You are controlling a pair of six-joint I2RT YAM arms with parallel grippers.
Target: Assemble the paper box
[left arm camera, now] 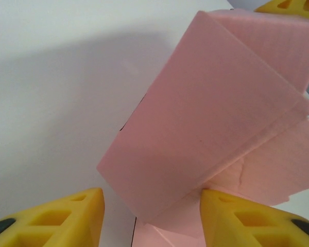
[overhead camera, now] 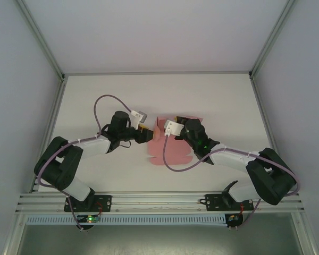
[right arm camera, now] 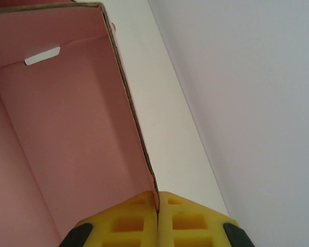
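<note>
The pink paper box (overhead camera: 170,151) lies partly folded at the table's middle, between both arms. My left gripper (overhead camera: 145,134) is at its left side. In the left wrist view that gripper (left arm camera: 152,206) stands open, and a raised pink panel (left arm camera: 211,113) dips its corner between the yellow fingers (left arm camera: 56,218); the right finger touches the card. My right gripper (overhead camera: 176,127) is at the box's far side. In the right wrist view it (right arm camera: 157,198) is shut on the edge of an upright pink wall (right arm camera: 56,139), which has a small slot (right arm camera: 43,55) near its top.
The white table (overhead camera: 223,106) is bounded by pale enclosure walls (right arm camera: 257,103) on three sides. An aluminium rail (overhead camera: 159,202) carries both arm bases along the near edge. A purple cable (overhead camera: 103,101) loops above the left arm.
</note>
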